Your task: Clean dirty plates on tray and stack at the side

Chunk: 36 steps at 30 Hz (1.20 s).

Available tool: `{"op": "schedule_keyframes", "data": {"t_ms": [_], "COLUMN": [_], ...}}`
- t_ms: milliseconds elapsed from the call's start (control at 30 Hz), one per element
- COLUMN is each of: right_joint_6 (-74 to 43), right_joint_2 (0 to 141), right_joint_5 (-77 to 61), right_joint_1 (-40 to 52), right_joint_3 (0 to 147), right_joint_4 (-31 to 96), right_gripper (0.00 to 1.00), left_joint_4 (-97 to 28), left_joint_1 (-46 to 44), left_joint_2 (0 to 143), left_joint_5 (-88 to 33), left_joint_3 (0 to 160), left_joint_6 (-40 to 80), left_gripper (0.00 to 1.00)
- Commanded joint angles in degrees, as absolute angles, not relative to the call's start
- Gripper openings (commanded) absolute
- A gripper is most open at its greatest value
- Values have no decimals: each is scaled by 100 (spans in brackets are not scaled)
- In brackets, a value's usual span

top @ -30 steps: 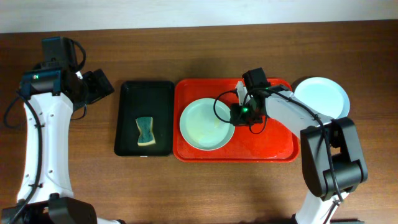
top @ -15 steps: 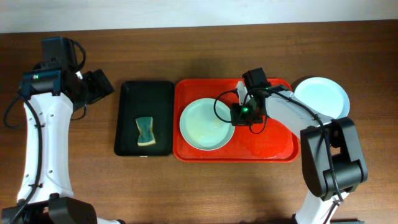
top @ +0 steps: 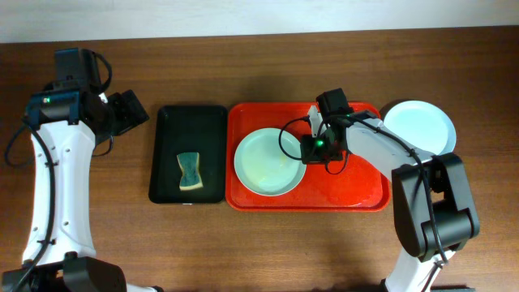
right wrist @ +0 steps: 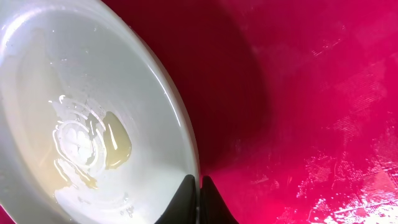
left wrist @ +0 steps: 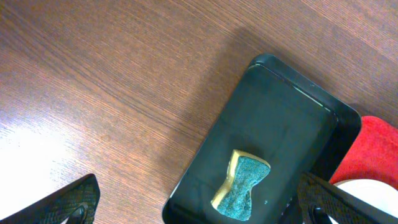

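Note:
A pale mint plate (top: 268,162) with a yellow smear lies on the left half of the red tray (top: 357,191). My right gripper (top: 309,149) is shut on this plate's right rim. The right wrist view shows the fingers (right wrist: 199,190) pinching the rim of the plate (right wrist: 74,112), with the smear near its middle and the red tray (right wrist: 311,93) beyond. A pale plate (top: 419,127) sits on the table right of the tray. My left gripper (top: 134,113) is open and empty, high above the table left of the black tray.
A narrow black tray (top: 166,154) lies left of the red tray and holds a yellow-and-green sponge (top: 190,171). Both show in the left wrist view, the tray (left wrist: 292,118) and the sponge (left wrist: 242,183). Bare wooden table (top: 243,243) surrounds them.

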<state>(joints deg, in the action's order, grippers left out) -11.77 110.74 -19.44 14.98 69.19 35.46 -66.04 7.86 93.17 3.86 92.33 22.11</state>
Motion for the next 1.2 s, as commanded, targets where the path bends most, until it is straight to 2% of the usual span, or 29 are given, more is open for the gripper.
{"op": "schedule_keyframes", "data": {"t_ms": [0, 567, 800, 967, 1067, 1167], "right_joint_6": [-1138, -1122, -1098, -1098, -1096, -1096], "right_joint_2": [11118, 11118, 11118, 11118, 11118, 11118], "right_joint_5": [-2034, -2029, -1590, -1590, -1588, -1588], "right_joint_1": [1535, 1535, 1535, 1535, 1535, 1535], "right_joint_3": [6877, 6877, 6866, 6866, 6869, 6869], "right_joint_4": [3485, 3304, 3299, 3323, 3323, 3306], "right_gripper": [4, 4, 4, 4, 4, 4], "left_joint_4": [-6613, -6613, -6604, -6228, -6099, -6167], "left_joint_1": [805, 805, 805, 805, 805, 867], "left_joint_2": [9282, 9282, 9282, 9282, 9279, 9262], "left_joint_5": [390, 390, 390, 392, 639, 1444], "left_joint_3": [9268, 9268, 9268, 9268, 9268, 9271], "left_joint_6": [2248, 2246, 2250, 2244, 2246, 2248], "left_gripper": [99, 99, 99, 99, 99, 99]}}
